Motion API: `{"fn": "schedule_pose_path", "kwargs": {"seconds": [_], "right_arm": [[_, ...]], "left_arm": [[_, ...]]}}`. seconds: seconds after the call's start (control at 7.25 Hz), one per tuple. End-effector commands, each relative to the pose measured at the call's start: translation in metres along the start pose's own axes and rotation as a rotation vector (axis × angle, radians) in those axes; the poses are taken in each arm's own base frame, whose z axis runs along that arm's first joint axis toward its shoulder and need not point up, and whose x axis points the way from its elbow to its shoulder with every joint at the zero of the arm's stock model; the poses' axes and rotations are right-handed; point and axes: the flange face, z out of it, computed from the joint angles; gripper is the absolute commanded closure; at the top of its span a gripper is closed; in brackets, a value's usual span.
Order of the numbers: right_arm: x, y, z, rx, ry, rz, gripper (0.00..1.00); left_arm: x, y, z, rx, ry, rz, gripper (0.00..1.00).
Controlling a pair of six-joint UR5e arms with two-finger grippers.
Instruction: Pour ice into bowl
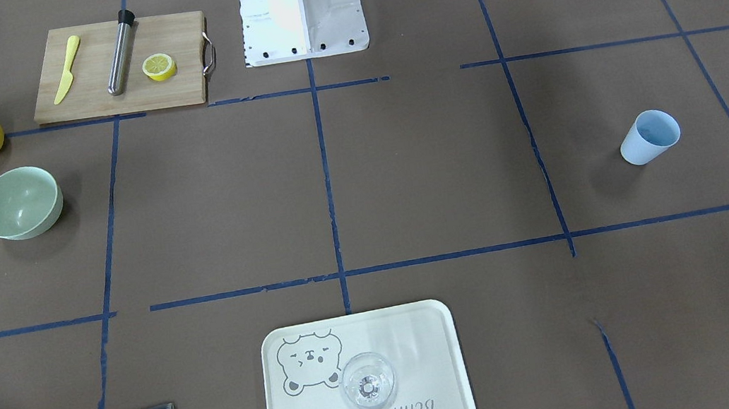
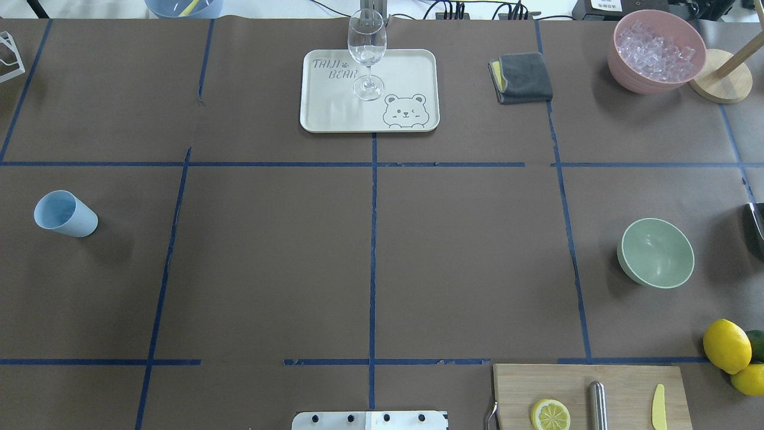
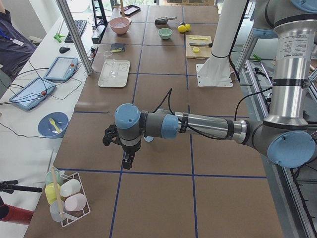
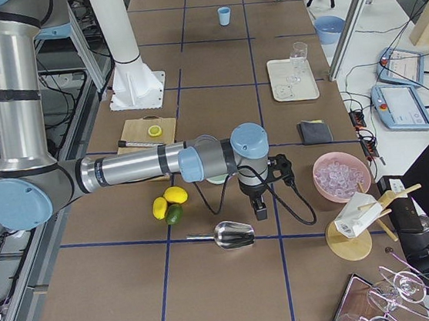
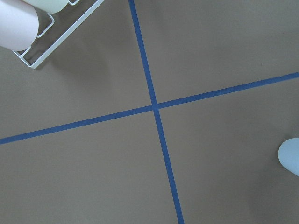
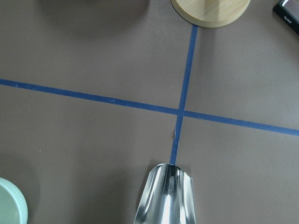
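Observation:
The pale mint-green bowl (image 2: 656, 252) stands empty on the table's right side, also seen in the front view (image 1: 20, 203) and at the right wrist view's lower left corner (image 6: 11, 205). The ice (image 2: 655, 51) fills a pink container (image 2: 621, 63) at the far right; the exterior right view shows the ice too (image 4: 340, 173). My right gripper (image 4: 260, 211) hangs between bowl and pink container, well above a metal scoop (image 4: 235, 236) lying on the table (image 6: 168, 196). My left gripper (image 3: 128, 161) hovers near the light blue cup (image 2: 64, 214). I cannot tell whether either gripper is open or shut.
A tray (image 2: 418, 89) holds a wine glass (image 2: 366, 54). The cutting board (image 1: 117, 68) carries a lemon half, a yellow knife and a steel muddler. Lemons and a lime (image 2: 731, 349), a grey cloth (image 2: 522, 76), a wooden stand (image 2: 719, 83) and a cup rack (image 3: 67, 198) sit around.

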Motion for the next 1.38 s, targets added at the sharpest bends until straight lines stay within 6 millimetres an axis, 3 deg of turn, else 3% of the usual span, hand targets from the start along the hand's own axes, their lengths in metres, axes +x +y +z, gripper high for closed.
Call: {"fn": "schedule_pose_path", "kwargs": {"seconds": [0.0,0.28,0.55,0.69,0.97,1.24], "right_arm": [[-0.022,-0.003,0.015,0.058,-0.009,-0.093,0.00],[-0.067,-0.011,0.028,0.080,-0.045,-0.071,0.00],[-0.118,-0.001,0.073,0.055,-0.064,-0.063,0.00],[-0.135,0.015,0.088,0.049,-0.096,-0.020,0.00],[-0.150,0.084,0.123,0.068,-0.118,0.058,0.00],[-0.170,0.093,0.144,0.047,-0.090,0.084,0.11]], "left_arm": [[0.002,-0.001,-0.003,0.006,-0.001,0.006,0.00],[0.004,-0.004,-0.004,0.010,-0.002,0.009,0.00],[0.004,-0.005,-0.005,0.011,-0.002,0.010,0.00],[0.005,-0.007,-0.006,0.031,-0.006,0.027,0.00],[0.005,-0.008,-0.007,0.043,-0.010,0.039,0.00],[0.006,-0.008,-0.008,0.047,-0.010,0.042,0.00]]}}
